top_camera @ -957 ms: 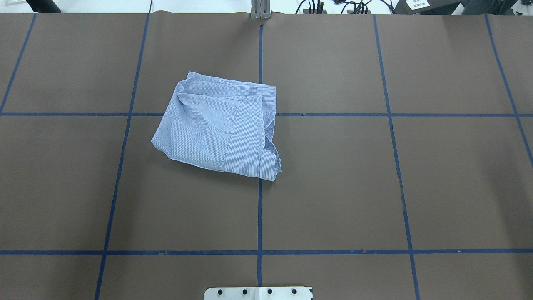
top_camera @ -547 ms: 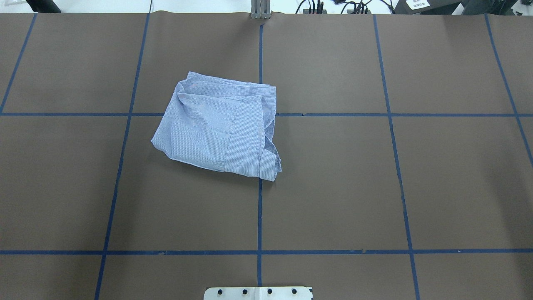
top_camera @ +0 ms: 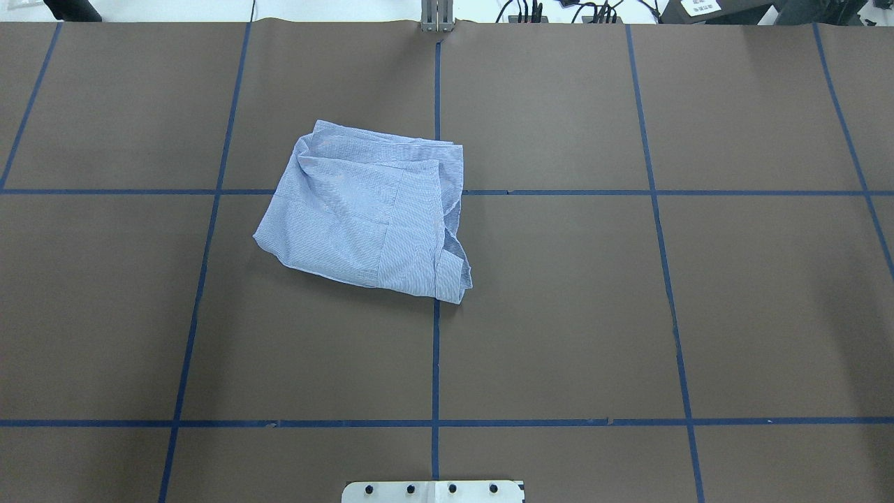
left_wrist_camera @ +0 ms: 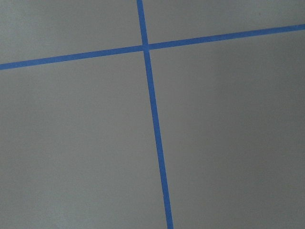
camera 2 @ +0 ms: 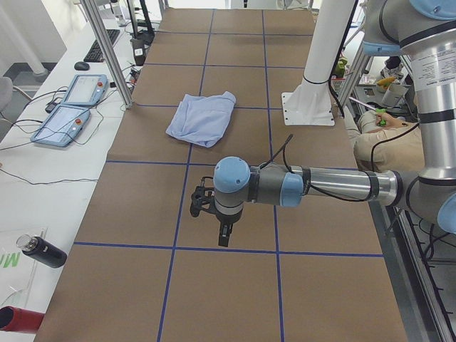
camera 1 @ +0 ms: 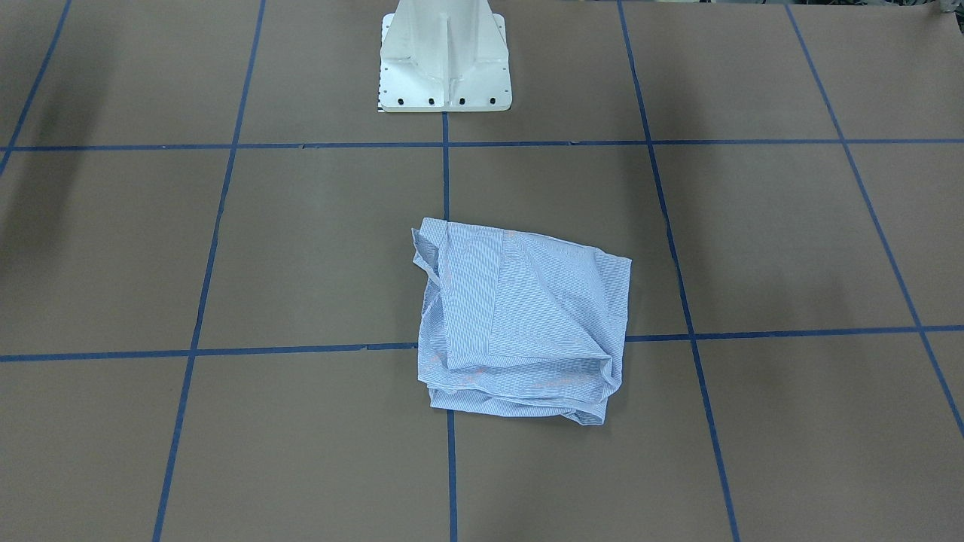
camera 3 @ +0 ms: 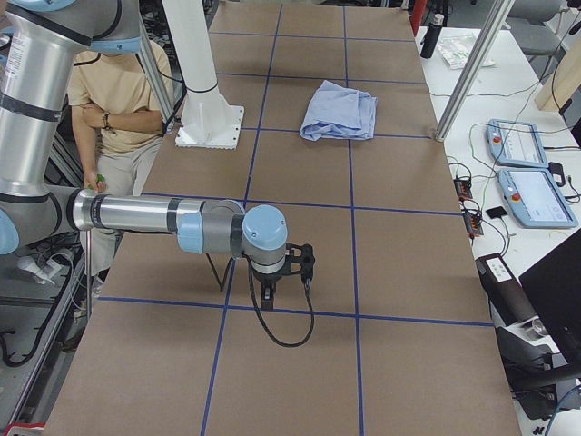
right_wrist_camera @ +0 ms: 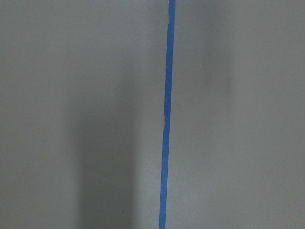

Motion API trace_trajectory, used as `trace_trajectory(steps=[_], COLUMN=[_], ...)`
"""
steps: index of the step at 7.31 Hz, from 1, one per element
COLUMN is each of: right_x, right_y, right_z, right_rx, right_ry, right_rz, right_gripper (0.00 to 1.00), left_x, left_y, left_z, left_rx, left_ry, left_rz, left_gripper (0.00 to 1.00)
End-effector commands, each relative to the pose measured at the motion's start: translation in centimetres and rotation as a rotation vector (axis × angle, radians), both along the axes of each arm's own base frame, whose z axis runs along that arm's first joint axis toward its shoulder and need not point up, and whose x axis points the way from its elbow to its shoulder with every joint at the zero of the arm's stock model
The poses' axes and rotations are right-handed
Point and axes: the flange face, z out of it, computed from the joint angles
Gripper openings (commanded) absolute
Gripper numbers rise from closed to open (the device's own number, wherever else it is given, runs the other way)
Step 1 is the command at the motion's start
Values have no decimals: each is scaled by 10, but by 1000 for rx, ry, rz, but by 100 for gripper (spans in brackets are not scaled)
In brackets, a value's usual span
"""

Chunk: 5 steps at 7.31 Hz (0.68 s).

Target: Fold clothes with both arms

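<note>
Overhead, shows shirt (top_camera: 363, 216) on table (top_camera: 594, 314), folded to a rumpled square just left of centre, across a tape crossing. Front-facing, puts shirt (camera 1: 520, 324) at lower centre, well below base (camera 1: 443, 53) at top.

Only from side views, catches grippers. Finds left gripper (camera 2: 214, 217) mid-frame over bare table, well apart from shirt (camera 2: 201, 117) in upper middle. Finds right gripper (camera 3: 283, 277) mid-frame too, far from shirt (camera 3: 339, 111) near top. Cannot tell whether either is released or clenched.

Through wrist views, sees only tape (left_wrist_camera: 152, 119) (right_wrist_camera: 165, 119) on table.

Adds a person (camera 3: 118, 100) at upper left of right-side view.
</note>
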Motion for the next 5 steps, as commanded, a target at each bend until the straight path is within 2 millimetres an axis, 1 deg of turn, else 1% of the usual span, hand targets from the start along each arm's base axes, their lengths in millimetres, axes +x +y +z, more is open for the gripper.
trace_trajectory(steps=[1,5], right_x=[-1,-1], right_y=[2,7], right_z=[2,6], right_rx=[-5,-13], right_ry=[0,5], right_rz=[-2,-5], right_gripper=[100,100], left_x=[0,0], left_y=[1,3], left_z=[1,2], left_rx=[-2,-6], left_ry=[0,0], left_rz=[0,0], left_gripper=[100,100])
